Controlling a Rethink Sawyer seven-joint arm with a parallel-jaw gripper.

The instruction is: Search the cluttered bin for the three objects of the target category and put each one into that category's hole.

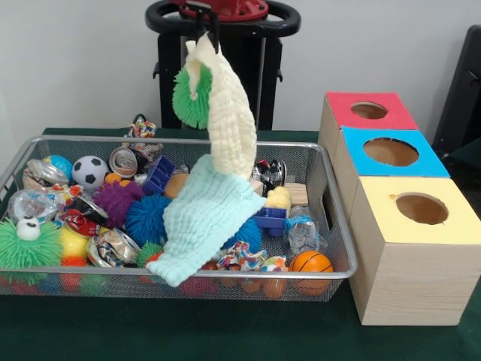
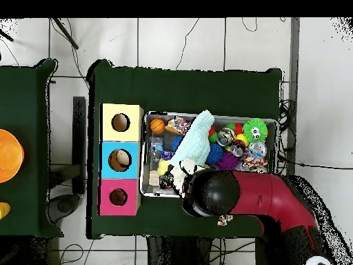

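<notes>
Pale yellow knitted cloth, waffle-ribbed and limp, hangs from the gripper, whose fingers are pinched on its top corner. A green spiky rubber ball clings to its side, lifted clear of the bin. The cloth's lower end meets a mint-green ribbed cloth draped over the clutter. Wire-mesh bin holds spiky balls, crushed cans, a small basketball. Beside it: wooden boxes with round holes, tops red, blue, yellow.
</notes>
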